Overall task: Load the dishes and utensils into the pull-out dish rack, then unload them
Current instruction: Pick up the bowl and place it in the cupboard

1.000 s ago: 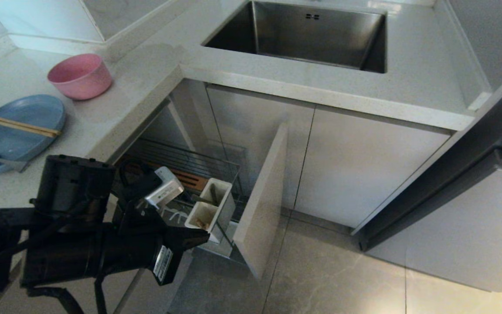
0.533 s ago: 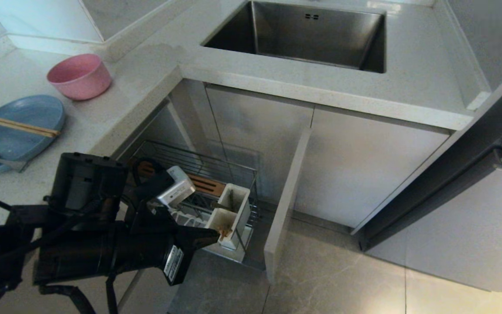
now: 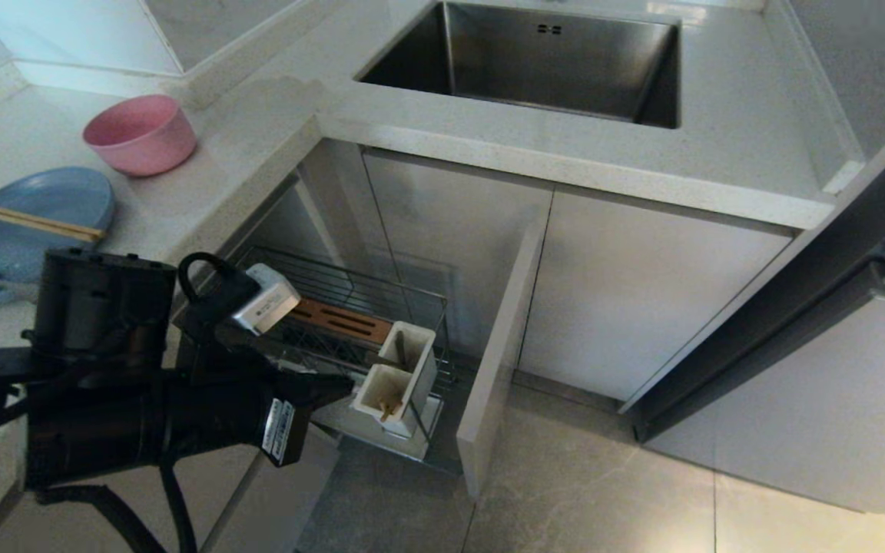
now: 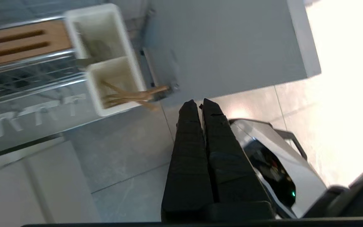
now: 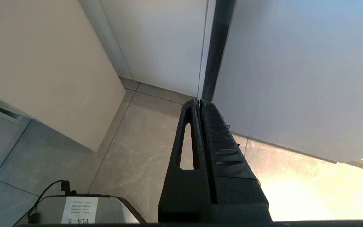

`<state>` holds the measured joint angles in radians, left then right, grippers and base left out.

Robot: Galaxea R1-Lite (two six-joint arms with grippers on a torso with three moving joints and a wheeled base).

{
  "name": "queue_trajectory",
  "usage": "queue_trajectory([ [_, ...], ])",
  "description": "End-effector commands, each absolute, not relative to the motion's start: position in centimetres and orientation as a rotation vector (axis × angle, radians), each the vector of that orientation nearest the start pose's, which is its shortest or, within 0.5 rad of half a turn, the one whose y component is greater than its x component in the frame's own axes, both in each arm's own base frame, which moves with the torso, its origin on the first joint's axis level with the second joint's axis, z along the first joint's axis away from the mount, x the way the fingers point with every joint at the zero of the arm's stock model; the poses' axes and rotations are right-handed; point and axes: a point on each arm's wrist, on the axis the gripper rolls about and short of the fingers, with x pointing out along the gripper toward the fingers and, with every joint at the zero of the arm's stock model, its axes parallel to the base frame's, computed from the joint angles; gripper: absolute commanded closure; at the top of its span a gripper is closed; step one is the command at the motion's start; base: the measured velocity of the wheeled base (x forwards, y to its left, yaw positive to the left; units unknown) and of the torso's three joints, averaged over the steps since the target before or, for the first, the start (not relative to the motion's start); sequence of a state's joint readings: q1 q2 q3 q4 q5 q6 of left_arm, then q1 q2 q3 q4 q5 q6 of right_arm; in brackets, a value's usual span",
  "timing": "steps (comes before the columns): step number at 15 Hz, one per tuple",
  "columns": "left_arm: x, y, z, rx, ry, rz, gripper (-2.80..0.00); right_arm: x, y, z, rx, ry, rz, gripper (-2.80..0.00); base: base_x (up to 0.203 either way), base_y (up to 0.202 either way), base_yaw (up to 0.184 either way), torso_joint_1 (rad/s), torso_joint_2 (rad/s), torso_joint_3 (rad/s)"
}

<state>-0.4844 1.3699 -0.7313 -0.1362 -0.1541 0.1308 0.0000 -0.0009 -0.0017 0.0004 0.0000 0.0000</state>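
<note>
below the counter [image 3: 427,130], left gripper [image 4: 200,105] pinched empty beside dish rack [image 3: 350,307].

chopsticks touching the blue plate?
Touching. Head view: the chopsticks lie across the blue plate, resting on its rims.

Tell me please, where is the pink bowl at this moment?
In the head view, the pink bowl stands on the counter at the robot's left, just behind the blue plate and left of the sink.

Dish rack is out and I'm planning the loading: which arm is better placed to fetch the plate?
Left, probably: the left gripper, shut and empty, is beside the dish rack near the blue plate; the right gripper points at the floor.
</note>
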Motion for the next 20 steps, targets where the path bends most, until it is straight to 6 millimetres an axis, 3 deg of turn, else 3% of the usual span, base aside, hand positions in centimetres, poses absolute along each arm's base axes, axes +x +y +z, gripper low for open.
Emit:
queue_trajectory([
  [1, 18.5, -9.7, 20.8, 0.198, 0.434, -0.626, 0.0, -2.3, 0.0, 7.6, 0.0, -0.002, 0.0, 0.0, 0.0, 0.0, 0.0, 0.0, 0.0, 0.0],
  [4, 18.2, -7.9, 22.4, 0.169, 0.371, -0.47, 0.0, -2.3, 0.0, 7.6, 0.0, -0.002, 0.0, 0.0, 0.0, 0.0, 0.0, 0.0, 0.0, 0.0],
  [9, 16.6, -4.1, 28.3, 0.132, 0.146, -0.116, 0.0, -2.3, 0.0, 7.6, 0.0, -0.001, 0.0, 0.0, 0.0, 0.0, 0.0, 0.0, 0.0, 0.0],
  [14, 15.5, -2.2, 33.0, 0.098, -0.005, 0.165, 0.0, -2.3, 0.0, 7.6, 0.0, -0.001, 0.0, 0.0, 0.0, 0.0, 0.0, 0.0, 0.0, 0.0],
  [17, 15.9, -0.7, 34.4, 0.093, -0.019, 0.28, 0.0, -2.3, 0.0, 7.6, 0.0, 0.0, 0.0, 0.0, 0.0, 0.0, 0.0, 0.0, 0.0, 0.0],
  [20, 17.6, 0.6, 35.5, 0.095, -0.023, 0.364, 0.0, -2.3, 0.0, 7.6, 0.0, -0.001, 0.0, 0.0, 0.0, 0.0, 0.0, 0.0, 0.0, 0.0],
])
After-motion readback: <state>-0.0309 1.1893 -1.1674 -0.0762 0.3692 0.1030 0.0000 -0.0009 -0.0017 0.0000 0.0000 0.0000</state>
